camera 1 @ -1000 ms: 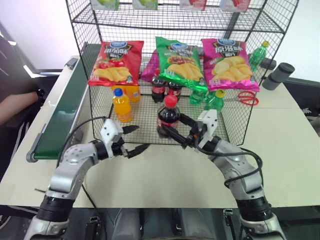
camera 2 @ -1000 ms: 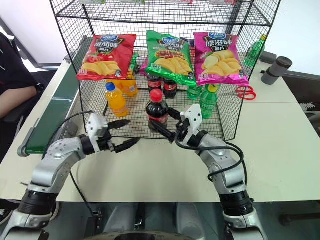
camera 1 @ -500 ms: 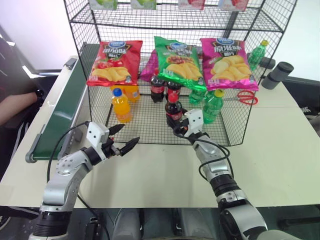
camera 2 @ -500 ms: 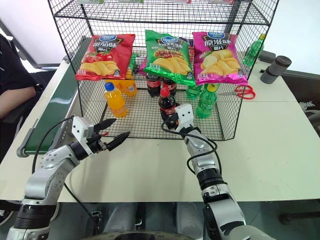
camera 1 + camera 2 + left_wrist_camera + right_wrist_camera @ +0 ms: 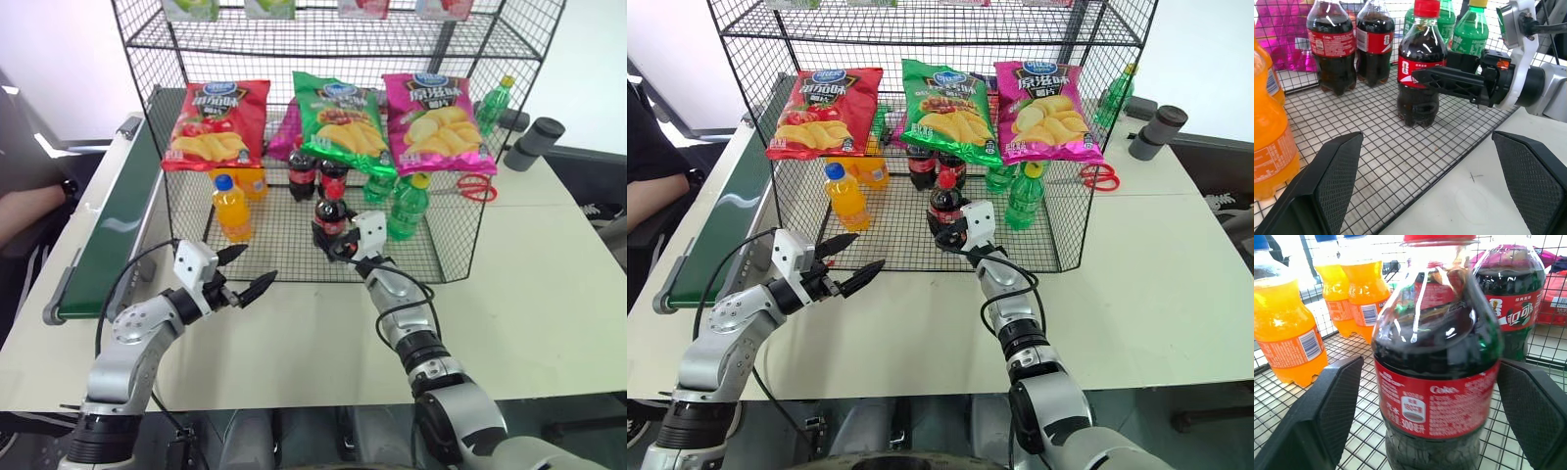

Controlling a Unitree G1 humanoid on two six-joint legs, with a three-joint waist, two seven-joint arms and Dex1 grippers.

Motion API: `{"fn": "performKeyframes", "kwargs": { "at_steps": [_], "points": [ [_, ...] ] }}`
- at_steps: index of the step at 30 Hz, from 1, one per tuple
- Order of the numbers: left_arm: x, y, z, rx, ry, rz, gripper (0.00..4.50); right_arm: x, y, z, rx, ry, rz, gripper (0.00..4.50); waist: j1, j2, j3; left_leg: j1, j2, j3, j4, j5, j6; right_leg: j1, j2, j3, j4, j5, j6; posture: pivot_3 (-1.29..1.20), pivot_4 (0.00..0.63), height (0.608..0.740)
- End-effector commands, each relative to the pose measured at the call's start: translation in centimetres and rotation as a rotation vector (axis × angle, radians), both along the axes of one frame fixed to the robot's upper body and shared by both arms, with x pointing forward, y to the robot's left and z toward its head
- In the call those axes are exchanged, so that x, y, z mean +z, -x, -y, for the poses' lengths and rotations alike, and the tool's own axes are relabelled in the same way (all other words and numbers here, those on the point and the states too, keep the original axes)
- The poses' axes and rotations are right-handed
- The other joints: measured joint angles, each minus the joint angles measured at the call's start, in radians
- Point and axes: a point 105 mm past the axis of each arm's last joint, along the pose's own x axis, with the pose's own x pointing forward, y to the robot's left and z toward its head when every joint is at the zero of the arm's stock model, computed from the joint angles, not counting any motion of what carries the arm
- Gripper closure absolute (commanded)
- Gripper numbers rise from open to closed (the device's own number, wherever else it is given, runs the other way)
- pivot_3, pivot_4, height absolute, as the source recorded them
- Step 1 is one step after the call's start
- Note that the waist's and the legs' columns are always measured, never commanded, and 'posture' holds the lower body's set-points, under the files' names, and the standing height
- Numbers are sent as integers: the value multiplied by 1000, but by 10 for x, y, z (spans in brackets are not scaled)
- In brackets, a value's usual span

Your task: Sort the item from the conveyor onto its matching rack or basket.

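Right wrist view, starting at the right gripper (image 5: pixel 1432 396): spread wide and let go, one black finger (image 5: pixel 1327 401) on either side of the cola bottle (image 5: pixel 1437 333), with a gap showing on both flanks. Grips nothing. Brackets the bottle closely, though, which stands upright on the mesh floor (image 5: pixel 1400 161) of the rack (image 5: pixel 460 225), centre of the head view, just in front of two more cola bottles (image 5: pixel 1332 44) and beside the green bottles (image 5: pixel 407 208).

Risk, as a judgement: could clip the bottle on the way out and tip it. Likely cause: pulling back at a slant, or swinging sideways before the fingers clear the label. Could also rock the bottle on the grid, since a narrow base sits unevenly on wire; a fall would probably knock the neighbours behind it or the orange bottle (image 5: pixel 231 209) at centre left.

Pose: reaches forward from lower centre of the head view into the open front of the rack, forearm stretched, claw roughly level and aimed slightly toward the frame's left.

Further out, the left gripper (image 5: pixel 257 266): also open, empty, hovering above the table (image 5: pixel 529 294) at lower left, outside the rack, near the conveyor (image 5: pixel 113 230).
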Motion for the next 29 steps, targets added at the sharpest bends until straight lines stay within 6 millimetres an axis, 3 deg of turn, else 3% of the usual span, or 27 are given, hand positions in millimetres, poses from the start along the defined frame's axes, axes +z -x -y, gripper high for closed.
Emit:
{"fn": "performKeyframes", "kwargs": {
  "at_steps": [1, 11, 15, 21, 29],
  "points": [
    [12, 0, 4, -22, 5, 49, 0, 27, 3, 11, 0, -17, 105, 46, 0, 0, 0, 0, 0, 0, 0, 0, 0, 0, 0, 0, 0, 0, 0, 0, 150, 740],
    [11, -2, -14, 39, -55, 30, 0, 31, 54, 61, 135, 139, 91, 46, -1, 0, 0, 0, -1, 0, 0, 0, 0, 0, -1, 0, -1, 0, 0, 0, 150, 740],
    [13, -4, -38, 85, -103, 24, 0, 40, 86, 103, 199, 203, 14, 46, 9, 2, 0, 0, 0, -1, 0, 0, 0, 0, -1, 0, 0, 0, 0, 0, 150, 740],
    [12, -2, -73, 150, -161, -2, 0, 58, 105, 155, 121, 287, -32, 46, 9, 2, 0, 2, -1, 0, 0, 0, 0, 2, -1, 0, -2, 0, 0, 0, 150, 740],
    [13, 6, -81, 134, -158, -15, 0, 61, 119, 174, 110, 323, -84, 46, 18, 2, 0, 1, 0, 0, 0, 0, 0, 3, -1, 0, -3, 0, 0, 0, 150, 740]
  ]
}}
